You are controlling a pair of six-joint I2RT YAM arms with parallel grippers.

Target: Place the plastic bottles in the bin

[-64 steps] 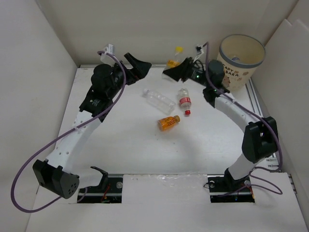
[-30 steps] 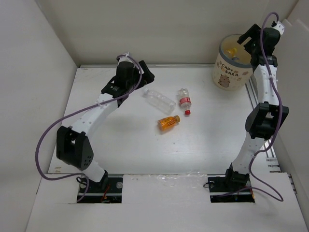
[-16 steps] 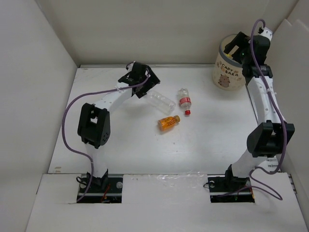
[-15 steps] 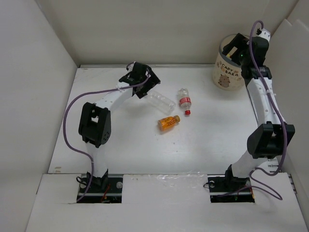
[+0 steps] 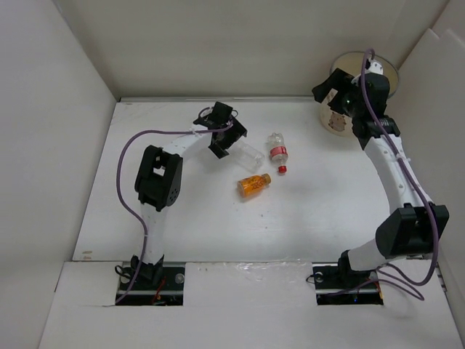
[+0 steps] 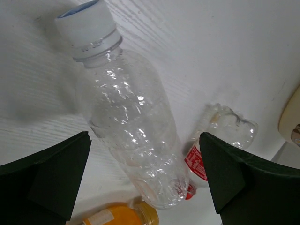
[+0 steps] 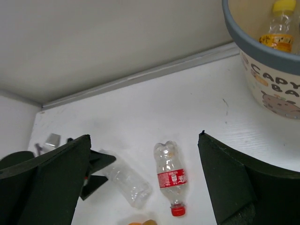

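Note:
A plain clear bottle with a white cap lies on the table between the two fingers of my left gripper, which is open and has a gap on each side. From above, that gripper sits at the cap end of the clear bottle. Right of it lies a red-labelled bottle, and nearer lies an orange bottle. My right gripper is open and empty, high beside the bin. A yellow-capped bottle lies in the bin.
White walls close in the table on the left, back and right. The bin stands at the back right corner, partly hidden by the right arm. The left arm's purple cable loops over the left side of the table.
The left gripper has swung right and come down around the clear bottle. The right gripper has drawn back from above the bin toward the table, empty.

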